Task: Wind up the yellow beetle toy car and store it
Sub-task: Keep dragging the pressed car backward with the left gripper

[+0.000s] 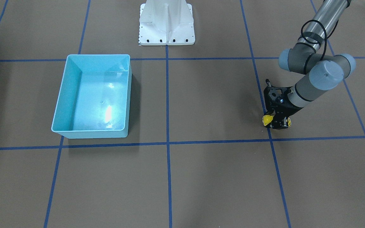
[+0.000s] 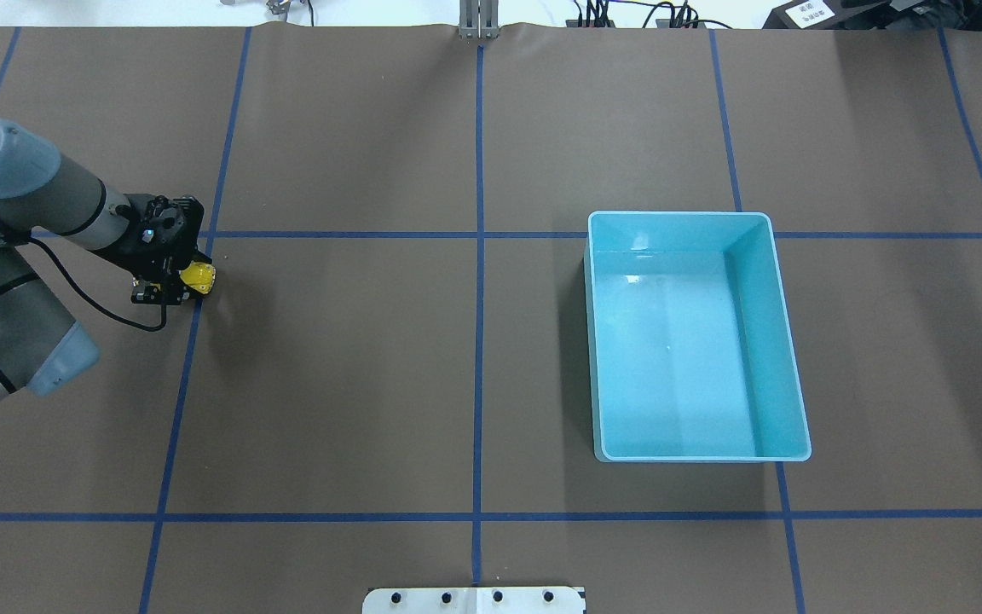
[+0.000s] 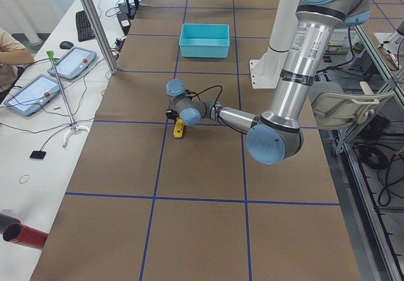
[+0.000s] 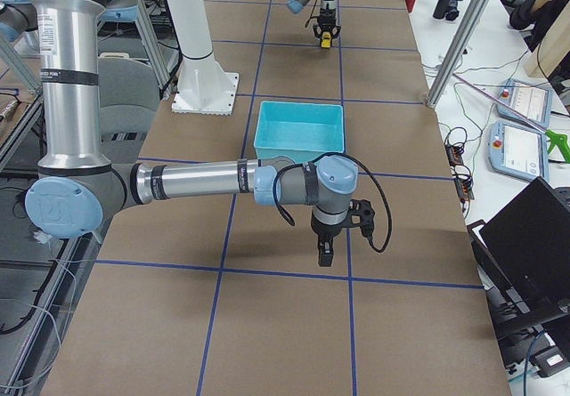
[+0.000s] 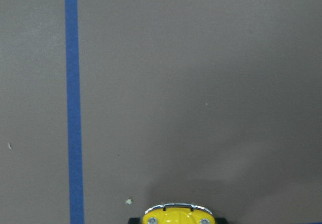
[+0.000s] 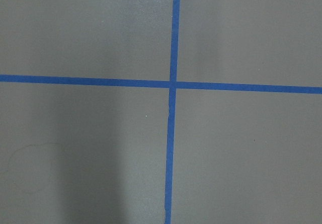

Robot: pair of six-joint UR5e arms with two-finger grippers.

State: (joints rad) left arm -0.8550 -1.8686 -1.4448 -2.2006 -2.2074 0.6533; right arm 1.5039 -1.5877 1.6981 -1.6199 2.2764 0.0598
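The yellow beetle toy car (image 1: 267, 119) sits on the brown table near a blue tape line, at the robot's far left. My left gripper (image 1: 277, 124) comes down over its middle and is shut on it, with yellow showing on both sides of the black fingers. From overhead, the car (image 2: 199, 276) pokes out of the left gripper (image 2: 174, 286). Only the car's front end (image 5: 176, 215) shows in the left wrist view. My right gripper (image 4: 326, 252) hangs over bare table in the exterior right view; I cannot tell its state.
A light blue bin (image 2: 678, 216) stands with nothing in it on the robot's right half of the table, far from the car. The white robot base (image 1: 166, 22) is at the table's rear edge. Blue tape lines grid the brown surface.
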